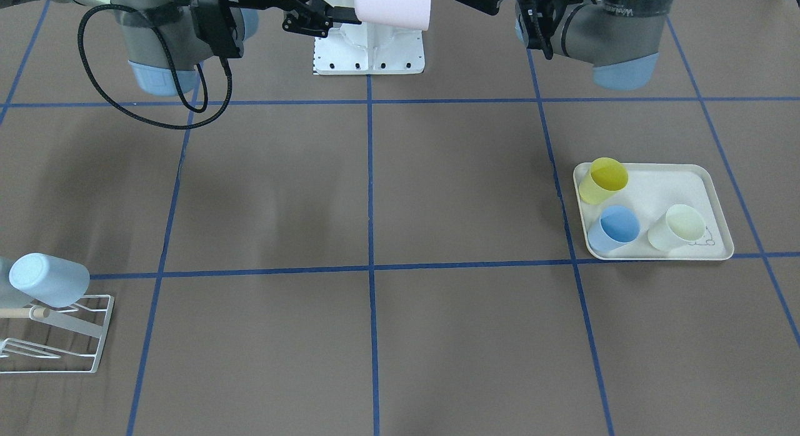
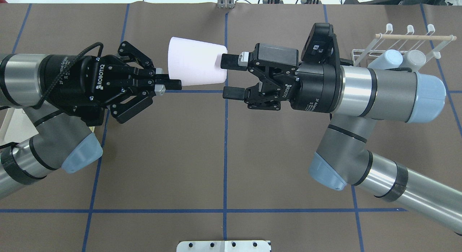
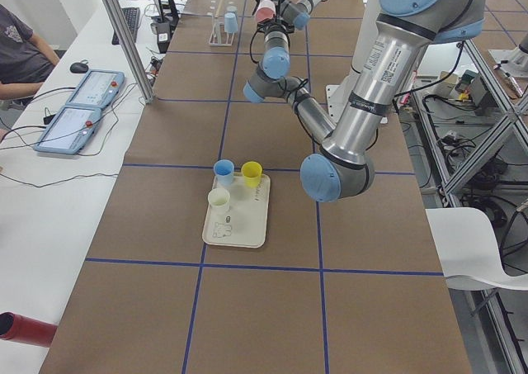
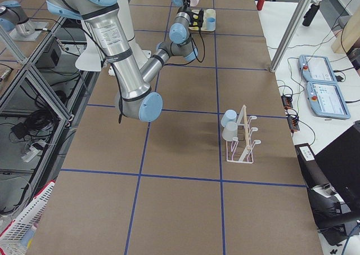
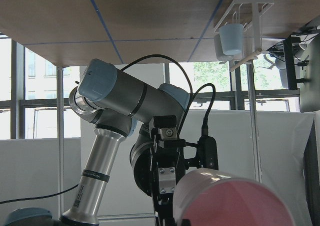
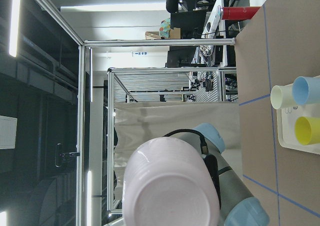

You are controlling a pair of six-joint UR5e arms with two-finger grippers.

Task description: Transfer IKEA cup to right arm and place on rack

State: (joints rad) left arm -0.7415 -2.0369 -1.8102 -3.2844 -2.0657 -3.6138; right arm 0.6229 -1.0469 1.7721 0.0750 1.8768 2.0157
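A pale pink IKEA cup (image 2: 196, 64) lies on its side in mid-air between my two arms; it also shows in the front view (image 1: 392, 5). My left gripper (image 2: 169, 84) is shut on the cup's rim wall. My right gripper (image 2: 231, 77) faces it with jaws open at the cup's base end; its upper finger (image 2: 231, 60) overlaps the base and the lower one hangs free below. The right wrist view shows the cup's base (image 6: 170, 186) close up. The white wire rack (image 2: 397, 46) with a wooden dowel stands behind the right arm.
The rack (image 1: 62, 336) holds a pale blue cup (image 1: 50, 280) and a second pale cup (image 2: 413, 59). A cream tray (image 1: 712, 180) on the left arm's side carries a yellow cup (image 1: 603, 180), a blue cup (image 1: 614, 227) and a cream cup (image 1: 677, 227).
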